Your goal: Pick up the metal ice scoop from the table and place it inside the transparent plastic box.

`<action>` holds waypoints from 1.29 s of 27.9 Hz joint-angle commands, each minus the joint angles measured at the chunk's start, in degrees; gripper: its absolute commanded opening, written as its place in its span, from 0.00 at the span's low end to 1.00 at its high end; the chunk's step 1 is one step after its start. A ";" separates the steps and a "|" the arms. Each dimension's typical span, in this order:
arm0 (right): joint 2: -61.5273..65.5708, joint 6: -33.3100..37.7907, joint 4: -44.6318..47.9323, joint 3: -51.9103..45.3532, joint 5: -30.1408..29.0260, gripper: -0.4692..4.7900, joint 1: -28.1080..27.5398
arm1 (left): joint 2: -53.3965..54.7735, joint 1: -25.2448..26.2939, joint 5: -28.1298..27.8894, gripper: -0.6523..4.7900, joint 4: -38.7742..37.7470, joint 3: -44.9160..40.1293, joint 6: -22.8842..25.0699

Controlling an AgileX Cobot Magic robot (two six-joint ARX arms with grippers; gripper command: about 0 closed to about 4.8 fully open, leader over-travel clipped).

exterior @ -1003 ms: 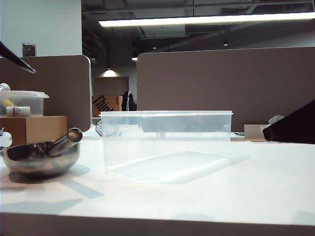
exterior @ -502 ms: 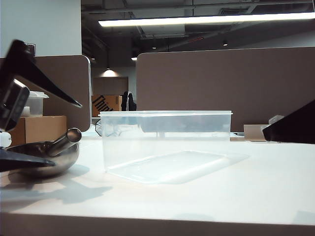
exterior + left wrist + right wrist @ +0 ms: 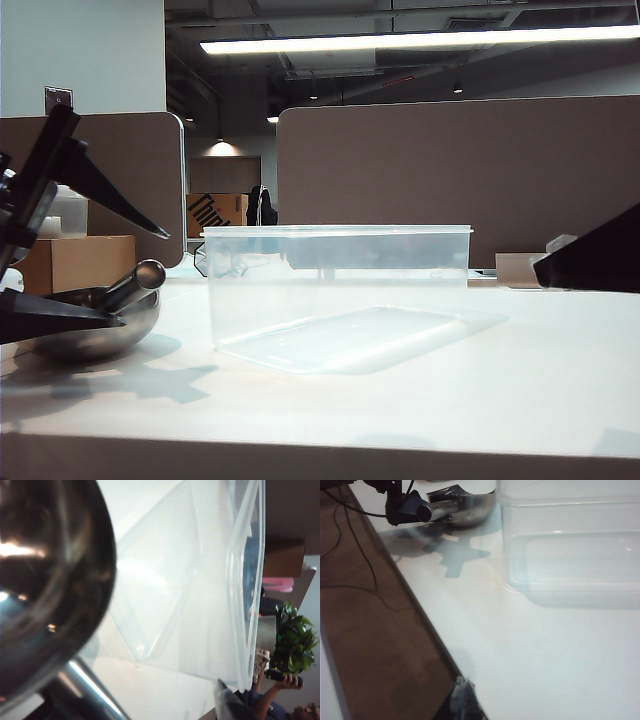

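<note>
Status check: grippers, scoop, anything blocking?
Left gripper jaws open, straddling shiny steel ice scoop on white table. Right gripper parked by table's right edge. Clear plastic box empty, unobstructed.

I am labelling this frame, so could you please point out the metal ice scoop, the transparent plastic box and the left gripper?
metal ice scoop (image 3: 148, 275): exterior view, open end of its tubular handle.
transparent plastic box (image 3: 340, 232): exterior view, front edge of its rim.
left gripper (image 3: 130, 270): exterior view, gap between its open dark fingers, around the scoop.
</note>
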 commanded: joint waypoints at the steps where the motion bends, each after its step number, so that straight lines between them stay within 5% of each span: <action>1: 0.00 -0.13 0.81 0.04 -0.09 0.09 0.11 | -0.13 -3.13 -3.45 0.80 0.96 0.13 -0.35; 6: 0.00 -0.13 0.79 0.04 -0.11 0.09 0.11 | -0.13 -4.70 -9.46 0.77 0.83 0.13 -0.35; 8: 0.00 -0.13 0.79 0.04 -0.09 0.09 0.11 | -0.13 -4.70 -10.45 0.47 0.96 0.13 -0.33; 9: 0.00 -0.13 0.79 0.04 -0.09 0.09 0.11 | -0.13 -4.70 -10.40 0.18 1.38 0.13 0.15; 10: 0.00 -0.13 0.79 0.04 -0.09 0.09 0.11 | -0.13 -4.79 -10.40 0.10 1.68 0.13 0.42; 36: 0.00 -0.13 0.79 0.04 -0.09 0.09 0.11 | -0.13 -4.81 -7.48 0.11 2.38 0.13 3.98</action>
